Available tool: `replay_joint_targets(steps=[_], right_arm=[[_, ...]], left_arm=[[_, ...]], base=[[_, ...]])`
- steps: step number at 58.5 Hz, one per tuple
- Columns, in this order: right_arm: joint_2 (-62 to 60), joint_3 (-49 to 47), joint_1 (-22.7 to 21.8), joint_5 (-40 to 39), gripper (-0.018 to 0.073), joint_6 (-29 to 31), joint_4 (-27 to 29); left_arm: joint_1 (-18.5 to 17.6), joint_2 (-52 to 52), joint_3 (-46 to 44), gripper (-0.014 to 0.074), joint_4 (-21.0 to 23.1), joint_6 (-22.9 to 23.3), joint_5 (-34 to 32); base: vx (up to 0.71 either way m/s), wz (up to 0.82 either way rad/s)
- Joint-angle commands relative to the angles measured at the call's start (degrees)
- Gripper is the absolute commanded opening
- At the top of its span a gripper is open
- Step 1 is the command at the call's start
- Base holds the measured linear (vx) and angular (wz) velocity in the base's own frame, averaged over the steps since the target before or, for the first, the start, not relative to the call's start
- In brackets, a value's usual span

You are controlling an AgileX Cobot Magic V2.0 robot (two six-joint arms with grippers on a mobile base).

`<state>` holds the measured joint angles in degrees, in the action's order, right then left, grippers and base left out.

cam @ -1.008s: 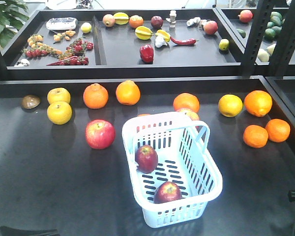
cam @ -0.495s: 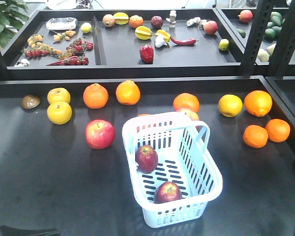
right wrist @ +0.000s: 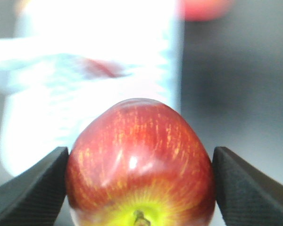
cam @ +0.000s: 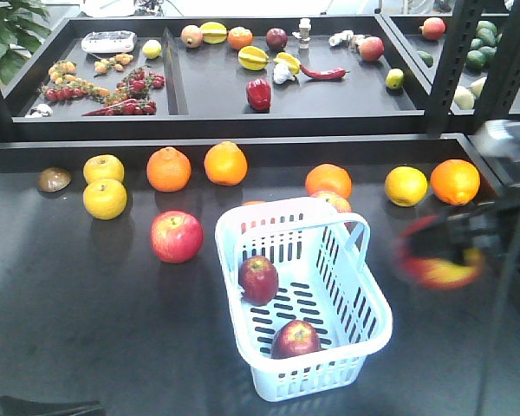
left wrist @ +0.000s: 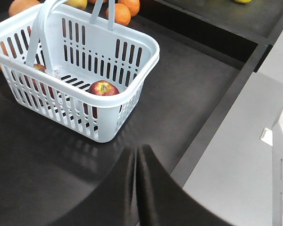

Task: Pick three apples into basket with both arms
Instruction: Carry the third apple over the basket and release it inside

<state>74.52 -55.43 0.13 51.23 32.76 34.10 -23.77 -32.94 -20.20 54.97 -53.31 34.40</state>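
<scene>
Right wrist view: the right gripper [right wrist: 139, 188], textured black pads, pinches a glossy streaked apple [right wrist: 140, 165]. The left gripper [left wrist: 137, 188] is pressed together beside the slotted plastic basket [left wrist: 132, 56].

Right end effector [right wrist: 140, 188]: two black fingers [right wrist: 30, 186] with fine diamond-textured pads. Left end effector [left wrist: 137, 188]: smooth matte black, blades tapering to points.

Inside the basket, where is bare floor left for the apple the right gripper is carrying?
The basket holds two apples, one mid-left and one at the near wall. The slotted floor right of them and toward the far wall is bare. The right gripper clamps the third apple.
</scene>
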Motion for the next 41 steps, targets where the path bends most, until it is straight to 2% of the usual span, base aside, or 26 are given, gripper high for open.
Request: replay_joint_targets(steps=[1,7,13,20,33,41], right_arm=[[0.6,-1.4,6.0,-4.8,0.0195,0.5,2.9],[4.9,-1.4,11.4,-12.1,0.0382,0.5,3.6],[8.7,-1.4,14.8,-17.5,0.0573,0.5,4.9],[11.3,-1.5,15.9,-16.9,0.0718,1.0,5.1],[11.0,-1.5,15.8,-12.8,0.0714,2.7,5.1],[9.6,-1.5,15.8,-10.0,0.0637,2.0,5.3]], left_arm=[[-0.3,0.1,-1.6,-0.0006,2.3,0.2,-2.0],[-0.3,0.1,-1.6,-0.0006,2.3,0.2,-2.0],[-0.3,0.1,-1.6,-0.0006,2.3,0.2,-2.0],[-0.3,0.1,-1.6,-0.0006,2.3,0.2,-1.7],[-0.3,0.1,-1.6,-0.0006,2.3,0.2,-0.9],[-0.3,0.1,-1.6,-0.0006,2.3,0.2,-0.9]], base=[[0.00,0.00],[0.00,0.00],[0.00,0.00],[0.00,0.00],[0.00,0.00],[0.00,0.00]])
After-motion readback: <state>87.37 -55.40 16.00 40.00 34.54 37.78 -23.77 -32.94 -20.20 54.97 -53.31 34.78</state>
